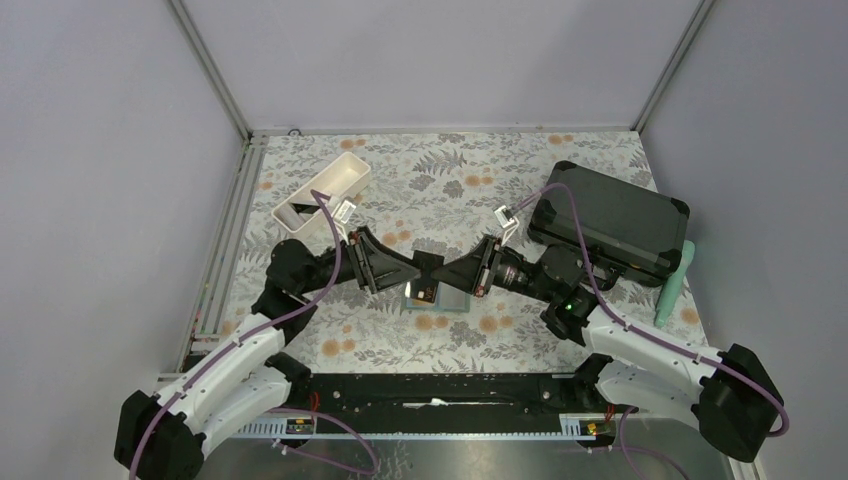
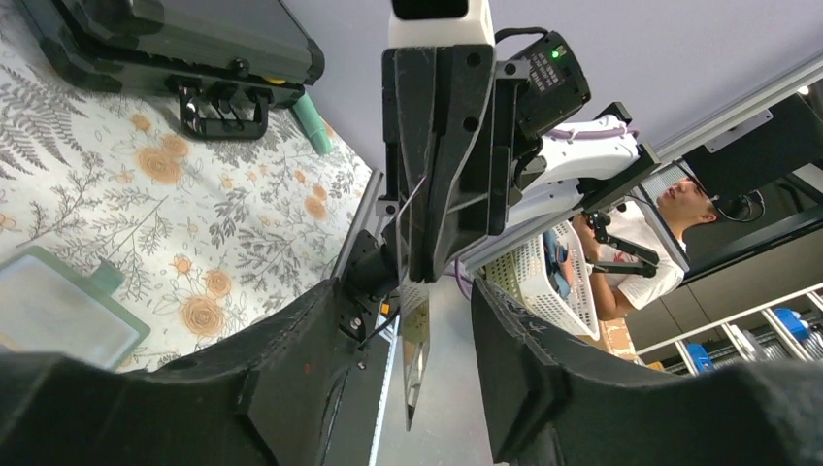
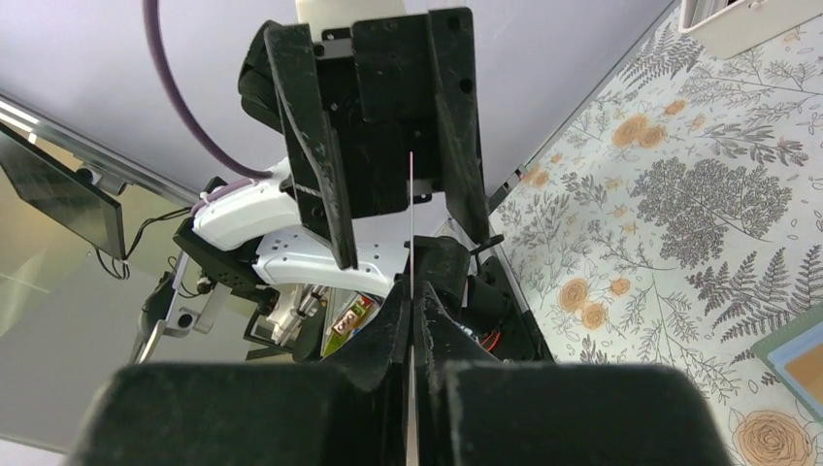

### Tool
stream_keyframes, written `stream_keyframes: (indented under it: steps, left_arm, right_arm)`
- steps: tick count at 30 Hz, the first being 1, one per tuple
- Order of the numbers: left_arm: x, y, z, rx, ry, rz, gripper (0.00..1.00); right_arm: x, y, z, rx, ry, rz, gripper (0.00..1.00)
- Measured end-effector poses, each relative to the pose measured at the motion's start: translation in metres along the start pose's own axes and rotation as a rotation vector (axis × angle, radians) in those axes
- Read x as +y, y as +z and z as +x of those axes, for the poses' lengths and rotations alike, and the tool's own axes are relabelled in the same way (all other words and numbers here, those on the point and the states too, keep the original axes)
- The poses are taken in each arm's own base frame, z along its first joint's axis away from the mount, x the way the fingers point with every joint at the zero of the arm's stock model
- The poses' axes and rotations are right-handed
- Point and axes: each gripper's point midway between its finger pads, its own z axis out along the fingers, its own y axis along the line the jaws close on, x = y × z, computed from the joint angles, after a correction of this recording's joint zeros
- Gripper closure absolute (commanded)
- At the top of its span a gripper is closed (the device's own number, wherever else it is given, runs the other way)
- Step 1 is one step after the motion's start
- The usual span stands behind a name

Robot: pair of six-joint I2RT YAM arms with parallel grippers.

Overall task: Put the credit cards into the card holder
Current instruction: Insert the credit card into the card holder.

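Note:
The sage-green card holder (image 1: pixel 452 300) lies open on the floral cloth, with a gold-orange card (image 1: pixel 424 292) on it; it also shows as card holder (image 2: pixel 58 311) and card holder (image 3: pixel 801 357). Both grippers meet tip to tip high above it. My right gripper (image 3: pixel 411 296) is shut on a thin greyish credit card (image 3: pixel 411 209) seen edge-on. That same card (image 2: pixel 415 354) hangs between my left gripper's (image 2: pixel 412 330) spread fingers (image 2: pixel 291 388), which do not touch it. From above, the left gripper (image 1: pixel 415 263) and right gripper (image 1: pixel 455 272) face each other.
A large black hard case (image 1: pixel 610 220) lies at the back right, with a teal tool (image 1: pixel 675 290) beside it. A white oblong tray (image 1: pixel 322 192) stands at the back left. Metal frame rails (image 1: pixel 220 230) border the cloth on the left.

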Motion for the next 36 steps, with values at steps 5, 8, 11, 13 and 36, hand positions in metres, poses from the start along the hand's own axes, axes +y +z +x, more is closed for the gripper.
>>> stream_keyframes:
  steps: [5, 8, 11, 13, 36]
  left_arm:
    - [0.005, -0.002, 0.012, 0.031, -0.022, -0.001, 0.60]
    - [0.006, -0.002, 0.015, 0.046, -0.029, 0.001, 0.72]
    - [0.004, -0.002, 0.020, 0.064, -0.031, 0.009, 0.97]
    - [0.003, -0.002, 0.022, 0.074, -0.033, 0.014, 1.00]
    - [0.167, -0.020, 0.093, 0.051, -0.345, -0.643, 1.00]
  right_arm:
    - [0.002, -0.001, -0.002, -0.009, -0.004, -0.004, 1.00]
    - [0.003, -0.001, -0.002, -0.009, -0.005, -0.005, 1.00]
    - [0.002, -0.001, -0.002, -0.007, -0.004, -0.003, 1.00]
    - [-0.002, -0.001, 0.001, 0.001, -0.001, 0.011, 1.00]
    - [-0.166, -0.066, 0.019, 0.007, -0.064, 0.853, 0.35]
